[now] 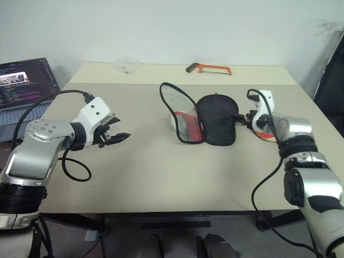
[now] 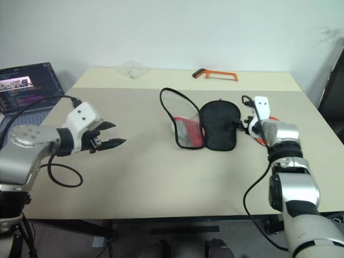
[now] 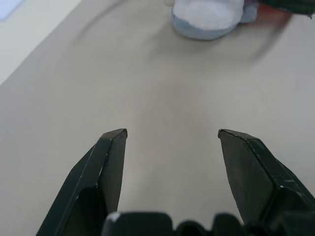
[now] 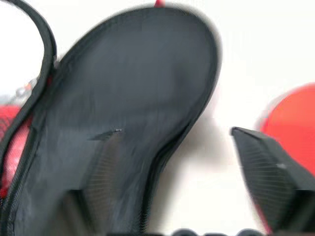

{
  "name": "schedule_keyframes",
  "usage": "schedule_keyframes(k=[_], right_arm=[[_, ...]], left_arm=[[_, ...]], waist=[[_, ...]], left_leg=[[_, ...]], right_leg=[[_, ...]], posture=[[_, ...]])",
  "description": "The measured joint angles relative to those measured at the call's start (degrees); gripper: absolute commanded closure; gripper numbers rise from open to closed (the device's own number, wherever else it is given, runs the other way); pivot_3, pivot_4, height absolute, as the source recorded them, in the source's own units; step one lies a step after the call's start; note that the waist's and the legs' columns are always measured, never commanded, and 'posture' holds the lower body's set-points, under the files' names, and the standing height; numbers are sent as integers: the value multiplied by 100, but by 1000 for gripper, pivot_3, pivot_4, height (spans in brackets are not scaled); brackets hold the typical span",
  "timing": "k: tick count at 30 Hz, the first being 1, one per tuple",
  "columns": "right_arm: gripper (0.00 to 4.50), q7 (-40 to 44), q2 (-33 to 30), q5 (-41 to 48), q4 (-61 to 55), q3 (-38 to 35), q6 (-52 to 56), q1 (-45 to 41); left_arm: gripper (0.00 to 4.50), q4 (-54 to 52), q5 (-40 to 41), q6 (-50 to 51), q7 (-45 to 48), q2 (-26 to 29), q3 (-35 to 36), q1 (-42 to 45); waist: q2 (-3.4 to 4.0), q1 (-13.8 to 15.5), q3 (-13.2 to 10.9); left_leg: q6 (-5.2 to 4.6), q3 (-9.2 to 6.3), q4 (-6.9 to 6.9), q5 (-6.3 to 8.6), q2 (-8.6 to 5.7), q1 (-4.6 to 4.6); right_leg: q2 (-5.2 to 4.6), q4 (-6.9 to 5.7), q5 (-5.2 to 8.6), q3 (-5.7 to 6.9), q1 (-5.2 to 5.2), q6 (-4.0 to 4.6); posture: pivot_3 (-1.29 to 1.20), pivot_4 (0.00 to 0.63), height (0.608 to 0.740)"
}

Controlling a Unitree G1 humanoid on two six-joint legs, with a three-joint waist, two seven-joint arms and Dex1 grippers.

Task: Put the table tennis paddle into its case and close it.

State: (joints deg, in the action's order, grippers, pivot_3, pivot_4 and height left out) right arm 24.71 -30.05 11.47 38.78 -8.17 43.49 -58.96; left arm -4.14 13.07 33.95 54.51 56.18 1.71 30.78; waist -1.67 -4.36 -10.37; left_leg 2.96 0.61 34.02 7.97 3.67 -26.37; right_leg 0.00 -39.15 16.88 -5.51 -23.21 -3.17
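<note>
Paddle: we see the flat table tennis paddle with its plain red rubber face [image 4: 290, 115] lying on the table at centre right of the head views, mostly hidden behind the right wrist; its red edge peeks out just below the right tool.
Case: the soft paddle-shaped zip case [image 1: 216, 121] lies open at frame centre, black half spread flat, the other half with red lining standing up to its left, zip edge looping upward. Paddle and case are just beside each other, not overlapping.
Step in hand: we judge the paddle is not yet in the case; the next job is taking hold of it and sliding it in.
Doing it well: we would take the paddle by its handle, keep the face level, and feed the round end into the black half without dragging the pouch; the other arm could pin the case.
Right tool: right tool [image 1: 243, 119] hovers between case and paddle, fingers apart, holding nothing, wrist pointing forward and slightly down.
Left tool: left tool [image 1: 119, 137] sits at mid-left, well apart from the case, fingers apart and empty, aimed toward frame centre over the beige table [image 1: 161, 177].
Background: a laptop [image 1: 24, 86] at the left edge and an orange-handled hacksaw [image 1: 208, 68] near the far side stay out of the work.
</note>
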Motion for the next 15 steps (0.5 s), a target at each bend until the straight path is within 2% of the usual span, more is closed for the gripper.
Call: schedule_keyframes(k=[4,10,15], right_arm=[[462,-312,-555,-121,-960,-172,470,658],[462,-684,-1098,-266,-1154,-373,1096,1283],[462,-680,-1260,-193,-1177,-633,1775,1360]], left_arm=[[1267,13,240,-217,338,-37,6,5],[1267,-1,518,-426,761,-192,8,109],[1267,-1,587,-435,891,-276,-13,201]], waist=[[0,65,0],[0,98,0],[0,75,0]], left_leg=[[0,2,1,0,-2,0],[-2,8,19,-1,-1,3],[-2,9,40,-1,0,7]], right_leg=[[-2,1,0,-1,0,0],[-1,-7,0,-9,1,-1],[3,-35,1,-15,1,-3]], posture=[[0,150,740],[0,150,740],[0,150,740]])
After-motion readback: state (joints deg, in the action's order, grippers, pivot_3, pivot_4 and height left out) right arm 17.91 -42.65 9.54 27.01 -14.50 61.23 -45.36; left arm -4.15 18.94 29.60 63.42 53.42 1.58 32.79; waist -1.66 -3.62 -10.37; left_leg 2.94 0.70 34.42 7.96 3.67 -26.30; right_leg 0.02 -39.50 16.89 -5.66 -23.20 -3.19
